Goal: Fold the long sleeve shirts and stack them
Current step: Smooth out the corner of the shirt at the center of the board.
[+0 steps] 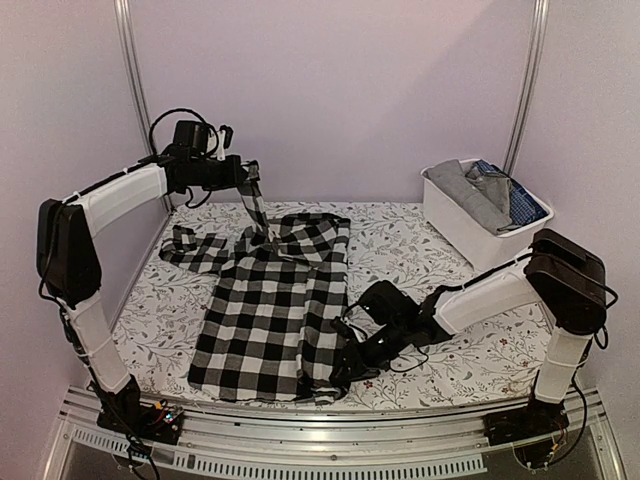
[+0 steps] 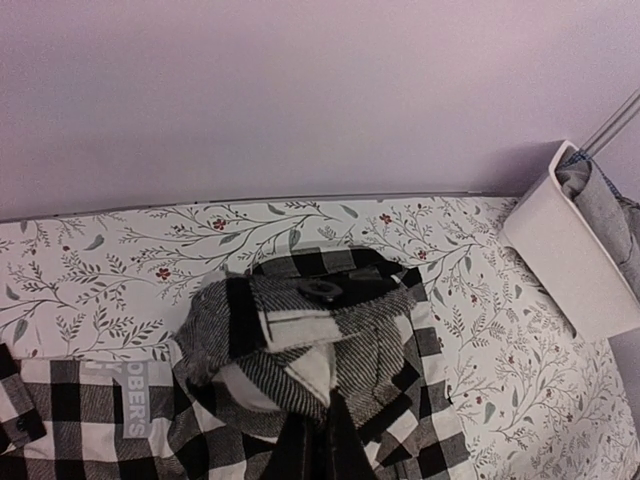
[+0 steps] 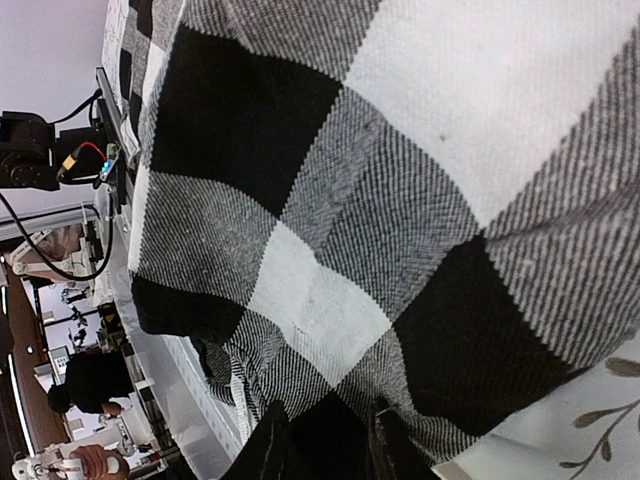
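A black-and-white checked shirt [image 1: 270, 310] lies spread on the floral table cover [image 1: 400, 250], one sleeve out to the far left. My left gripper [image 1: 256, 182] is raised over the shirt's far edge and shut on a pulled-up strip of cloth near the collar. In the left wrist view the bunched collar cloth [image 2: 300, 340] hangs in front of the gripper [image 2: 320, 450]. My right gripper [image 1: 345, 368] is low at the shirt's near right hem. In the right wrist view the gripper [image 3: 325, 450] is still part open at the edge of the checked cloth [image 3: 380, 200].
A white bin [image 1: 455, 225] stands at the far right, holding a grey shirt [image 1: 465, 185] and a dark blue patterned one [image 1: 515, 195]. It also shows in the left wrist view [image 2: 570, 270]. Walls close in behind and at both sides.
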Controlling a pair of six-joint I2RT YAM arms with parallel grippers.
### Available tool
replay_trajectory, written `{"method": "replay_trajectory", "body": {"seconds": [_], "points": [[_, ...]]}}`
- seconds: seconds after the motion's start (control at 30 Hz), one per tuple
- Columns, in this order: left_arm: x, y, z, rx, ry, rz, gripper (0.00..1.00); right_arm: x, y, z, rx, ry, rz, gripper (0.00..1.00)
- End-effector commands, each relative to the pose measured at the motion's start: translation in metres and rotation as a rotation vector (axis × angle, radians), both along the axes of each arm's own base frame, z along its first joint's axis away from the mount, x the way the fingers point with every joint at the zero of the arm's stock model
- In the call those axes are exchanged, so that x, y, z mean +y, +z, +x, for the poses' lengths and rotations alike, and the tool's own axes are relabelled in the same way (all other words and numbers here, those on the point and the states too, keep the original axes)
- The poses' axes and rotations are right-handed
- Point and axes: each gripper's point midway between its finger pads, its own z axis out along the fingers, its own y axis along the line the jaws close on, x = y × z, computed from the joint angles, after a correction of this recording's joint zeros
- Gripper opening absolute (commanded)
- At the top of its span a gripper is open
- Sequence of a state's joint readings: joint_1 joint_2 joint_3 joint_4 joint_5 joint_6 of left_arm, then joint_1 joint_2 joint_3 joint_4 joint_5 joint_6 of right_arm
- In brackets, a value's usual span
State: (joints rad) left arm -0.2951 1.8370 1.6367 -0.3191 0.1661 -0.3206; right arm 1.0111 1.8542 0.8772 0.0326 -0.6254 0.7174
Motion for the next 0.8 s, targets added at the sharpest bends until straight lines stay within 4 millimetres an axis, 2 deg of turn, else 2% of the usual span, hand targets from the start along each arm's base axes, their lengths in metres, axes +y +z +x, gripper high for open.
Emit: {"method": "replay_trajectory", "body": {"seconds": [0.0, 0.2, 0.33, 0.43, 0.63, 0.73, 0.77], "points": [[0.008, 0.002, 0.004, -0.011, 0.014, 0.022, 0.0, 0.003, 0.011, -0.013, -0.052, 0.065, -0.037, 0.27], [0.011, 0.002, 0.006, -0.011, 0.019, 0.029, 0.0, -0.002, -0.008, -0.036, -0.042, 0.114, -0.119, 0.25], [0.011, 0.001, 0.006, -0.009, 0.02, 0.03, 0.0, -0.004, -0.013, -0.037, -0.064, 0.109, -0.176, 0.23], [0.011, 0.001, 0.006, -0.008, 0.018, 0.03, 0.0, 0.005, 0.009, -0.025, -0.127, 0.087, -0.152, 0.22], [0.011, 0.003, 0.005, -0.012, 0.015, 0.032, 0.0, 0.039, 0.082, 0.022, -0.264, 0.025, -0.011, 0.25], [0.01, 0.002, 0.005, -0.01, 0.012, 0.029, 0.0, 0.053, 0.099, 0.042, -0.29, 0.008, 0.047, 0.25], [0.01, 0.003, 0.005, -0.009, 0.012, 0.026, 0.0, 0.058, 0.099, 0.046, -0.289, 0.007, 0.054, 0.25]]}}
